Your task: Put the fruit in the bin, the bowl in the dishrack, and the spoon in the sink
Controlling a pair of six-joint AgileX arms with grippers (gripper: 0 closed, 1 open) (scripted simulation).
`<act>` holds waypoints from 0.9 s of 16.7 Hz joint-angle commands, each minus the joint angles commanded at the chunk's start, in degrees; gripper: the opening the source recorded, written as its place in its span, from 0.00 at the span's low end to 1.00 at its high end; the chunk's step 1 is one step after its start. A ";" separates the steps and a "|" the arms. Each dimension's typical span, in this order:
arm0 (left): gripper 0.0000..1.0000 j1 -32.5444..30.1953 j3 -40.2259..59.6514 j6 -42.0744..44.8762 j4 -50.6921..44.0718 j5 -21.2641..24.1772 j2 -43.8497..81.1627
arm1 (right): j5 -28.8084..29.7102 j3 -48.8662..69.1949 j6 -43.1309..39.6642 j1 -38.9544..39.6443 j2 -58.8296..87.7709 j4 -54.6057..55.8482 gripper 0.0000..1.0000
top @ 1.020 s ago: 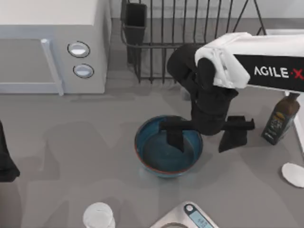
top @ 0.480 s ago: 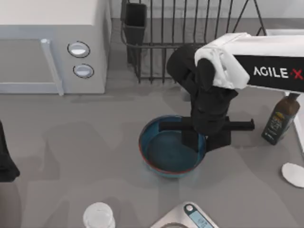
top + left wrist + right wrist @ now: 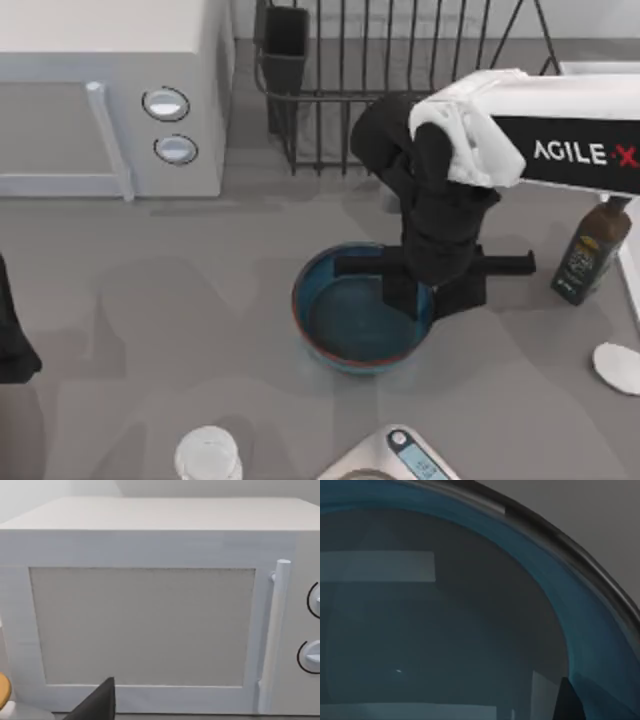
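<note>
Fingers of the right gripper (image 3: 432,295) pinched the bowl (image 3: 350,325) rim near the surface's middle; dishrack (image 3: 400,90) empty, placement pending. Left gripper's (image 3: 12,345) state I cannot tell.

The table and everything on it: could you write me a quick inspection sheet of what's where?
Surface: grey table.
Job's things: blue bowl near the middle; dishrack behind it; white sink edge at far right; pale spoon at right edge.
Clutter: microwave back left, dark bottle right, clear glass and scale in front.
Grippers: right tool shut on the bowl's right rim; left arm parked at left edge.
Cables: nothing seen.
Surroundings: nothing seen.
</note>
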 joint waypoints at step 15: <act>1.00 0.00 0.00 0.00 0.00 0.00 0.00 | -0.07 16.05 -0.15 0.09 -4.40 -20.61 0.00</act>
